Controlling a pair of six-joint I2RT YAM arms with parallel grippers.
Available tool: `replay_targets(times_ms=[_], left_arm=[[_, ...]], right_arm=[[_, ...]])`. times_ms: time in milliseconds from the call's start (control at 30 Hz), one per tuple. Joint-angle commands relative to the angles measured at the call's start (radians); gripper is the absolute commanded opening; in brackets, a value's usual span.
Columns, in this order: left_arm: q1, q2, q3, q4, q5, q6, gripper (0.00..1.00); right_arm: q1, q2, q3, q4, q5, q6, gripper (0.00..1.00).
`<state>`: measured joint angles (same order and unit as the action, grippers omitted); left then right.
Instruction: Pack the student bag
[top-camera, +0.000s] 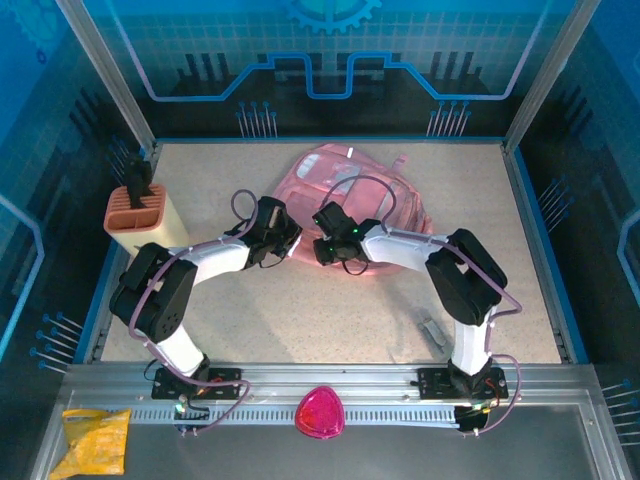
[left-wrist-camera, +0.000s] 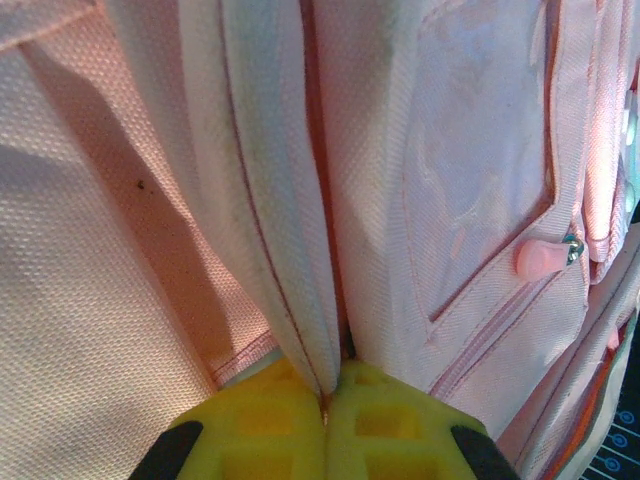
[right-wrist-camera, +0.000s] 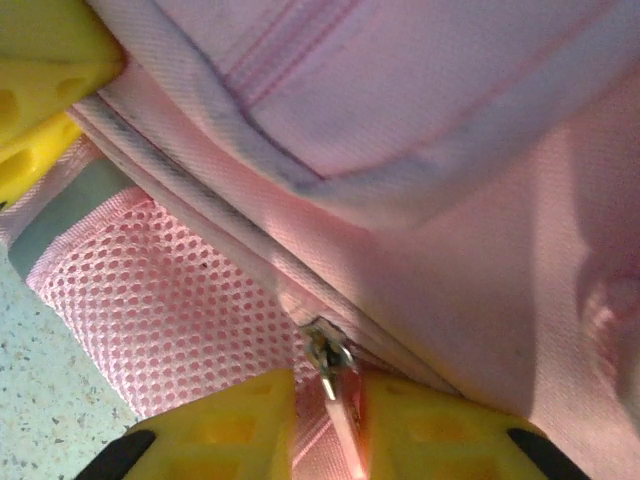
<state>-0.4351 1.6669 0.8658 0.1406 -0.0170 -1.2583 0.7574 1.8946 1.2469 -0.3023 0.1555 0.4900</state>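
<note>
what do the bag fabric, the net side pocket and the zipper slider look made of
The student bag: matte woven cloth, likely synthetic; fine grain shows. The mesh pocket: open net fabric, holes visible. The zipper slider: probably metal; silvery glint.

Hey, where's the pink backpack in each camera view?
Top external: student bag at far centre of table.
Left wrist: above left gripper, which pinches a fold.
Right wrist: upper right, zipper pull within right gripper.
Shared landmark: yellow fingers at the bag's near edge.
</note>
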Motion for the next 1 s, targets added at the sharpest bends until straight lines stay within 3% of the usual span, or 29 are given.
replay_targets(times_ms=[0,167,233,433,967], left_arm=[[-0.023,-0.018,-0.011,0.008,0.03,-0.004,0.0],[-0.026,-0.017,-0.013,0.013,0.033,-0.001,0.0],[-0.026,-0.017,-0.012,0.013,0.033,-0.001,0.0],[-0.027,-0.042,-0.019,-0.004,0.014,0.02,0.0],[0.078,-0.029,0.01,-0.024,0.079,0.107,0.0]], right_arm=[[0.018,0.046,0.052,0.024,0.036,-0.005,0.22],[0.013,0.102,0.105,-0.009,0.046,-0.01,0.26],[0.014,0.111,0.115,-0.014,0.051,-0.006,0.17],[0.015,0.064,0.097,-0.042,0.079,0.014,0.0],[0.03,-0.181,-0.146,-0.149,0.197,0.103,0.0]])
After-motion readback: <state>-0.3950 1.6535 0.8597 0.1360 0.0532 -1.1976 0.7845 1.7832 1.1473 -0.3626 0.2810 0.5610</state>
